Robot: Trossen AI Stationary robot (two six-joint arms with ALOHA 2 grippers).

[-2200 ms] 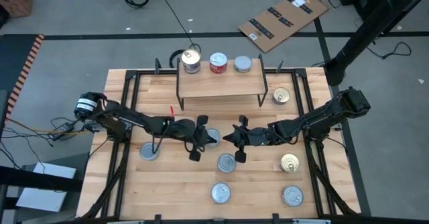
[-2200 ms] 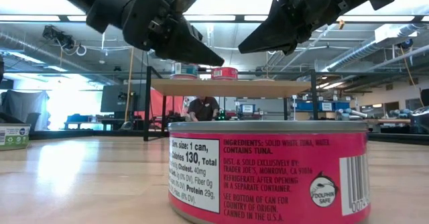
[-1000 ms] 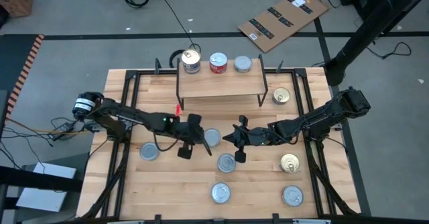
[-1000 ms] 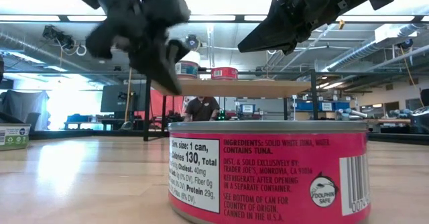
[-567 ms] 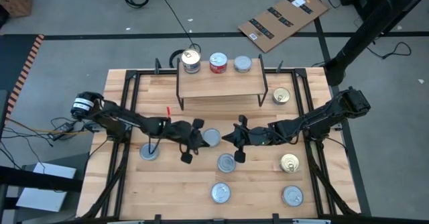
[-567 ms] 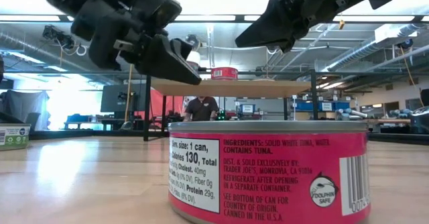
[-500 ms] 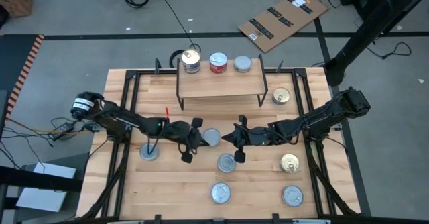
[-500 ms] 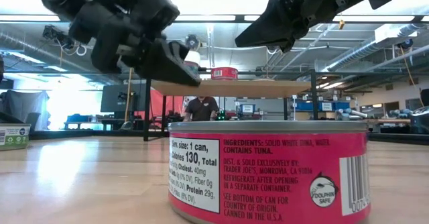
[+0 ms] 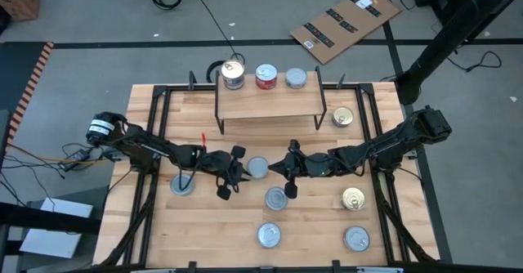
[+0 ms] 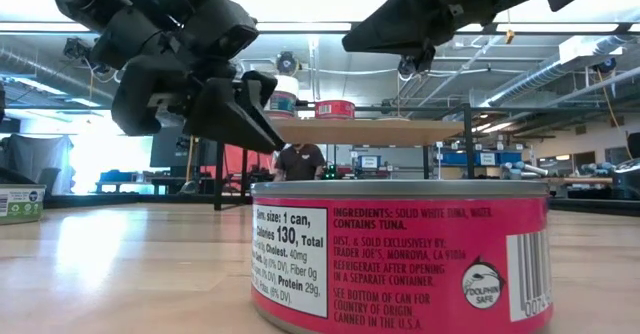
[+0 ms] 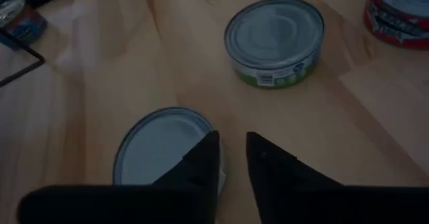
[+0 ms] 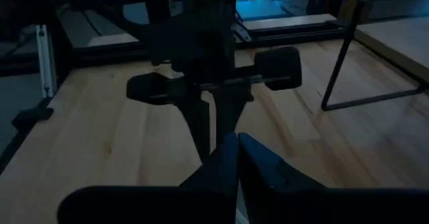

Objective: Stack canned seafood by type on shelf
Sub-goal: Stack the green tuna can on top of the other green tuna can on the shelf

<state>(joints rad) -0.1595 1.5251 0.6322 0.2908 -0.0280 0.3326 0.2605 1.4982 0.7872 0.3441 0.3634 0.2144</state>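
wooden tabletop [image 9: 163,224] in a black frame carries the scene, with grey floor and a flattened cardboard piece [image 9: 346,24] beyond it. the shelf [image 9: 270,103] stands at the far edge and bears three tins in a row: a gold-topped stack [image 9: 233,73], a red tin [image 9: 265,76] and a silver tin [image 9: 296,78]. seven more tins lie loose on the table: five silver-topped and two gold-topped. the left gripper [image 9: 228,173] hangs low over mid-table, its fingers [image 11: 204,163] a narrow gap apart and holding nothing; a silver-topped tin [image 9: 257,168] lies just beyond its tips, partly under them in the wrist view, and a green-labelled tin [image 11: 275,41] sits further ahead. another silver tin [image 9: 181,185] lies back beside its arm. the right gripper [image 9: 282,175] faces the left one, fingers [image 12: 231,153] pressed together and empty, with a silver tin [image 9: 276,198] just beside it toward the near edge. the gold tins [image 9: 343,118] and [image 9: 353,198] flank the right arm, and two silver tins [image 9: 269,234], [image 9: 356,239] lie near the front edge.
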